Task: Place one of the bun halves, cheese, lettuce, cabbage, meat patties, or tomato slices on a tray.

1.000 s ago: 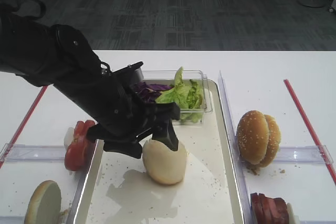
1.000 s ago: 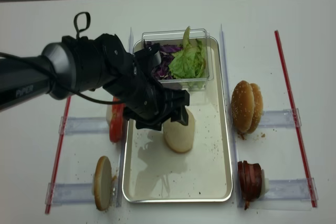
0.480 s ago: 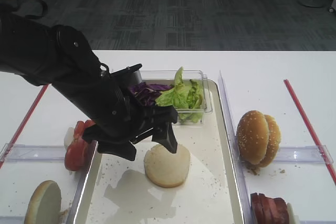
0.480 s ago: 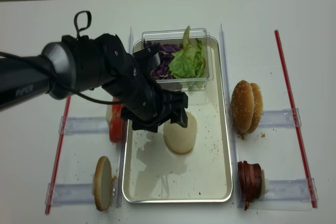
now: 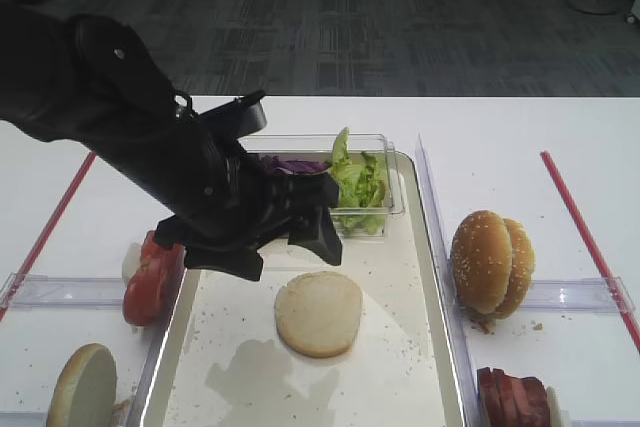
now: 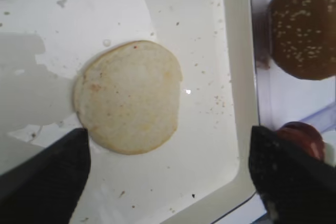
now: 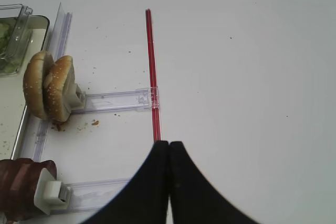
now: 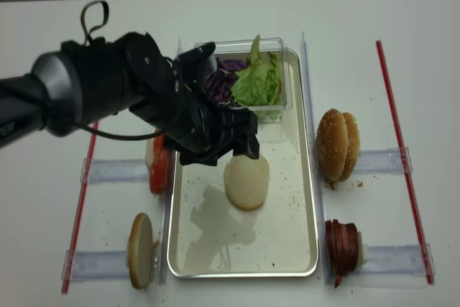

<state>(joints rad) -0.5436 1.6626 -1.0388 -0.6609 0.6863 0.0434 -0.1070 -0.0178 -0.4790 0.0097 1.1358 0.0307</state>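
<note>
1. On the tray (image 5: 425, 277), near its middle, one of the bun halves (image 5: 318, 313) lies flat, cut face up, nothing touching it.
2. Left gripper (image 5: 285, 247) hangs just above the tray, over the far-left edge of that bun half; jaws spread wide apart, nothing between them. Left wrist view shows both fingertips (image 6: 50, 166) flanking the bun half with clear gaps.
3. At the far end of the tray sits a clear plastic tub (image 8: 282, 77) holding the lettuce (image 8: 259, 80) and the cabbage (image 8: 226, 80), lettue on the right side, cabbage on the left.
4. Left of the tray, just beside its rim, the tomato slices (image 5: 148, 277) stand on edge in a clear holder (image 5: 60, 290).
5. Near-left of the tray, a second bun half (image 5: 82, 387) stands on edge.
6. Right of the tray, two sesame buns (image 5: 492, 262) stand on edge, close to the rim.
7. Near-right of the tray, the meat patties (image 8: 341, 246) stand in a row.
8. Right gripper (image 7: 168, 148) is well right of the tray, over bare white table (image 7: 252, 77) next to a red strip (image 7: 152, 77); jaws pressed together, holding nothing.
</note>
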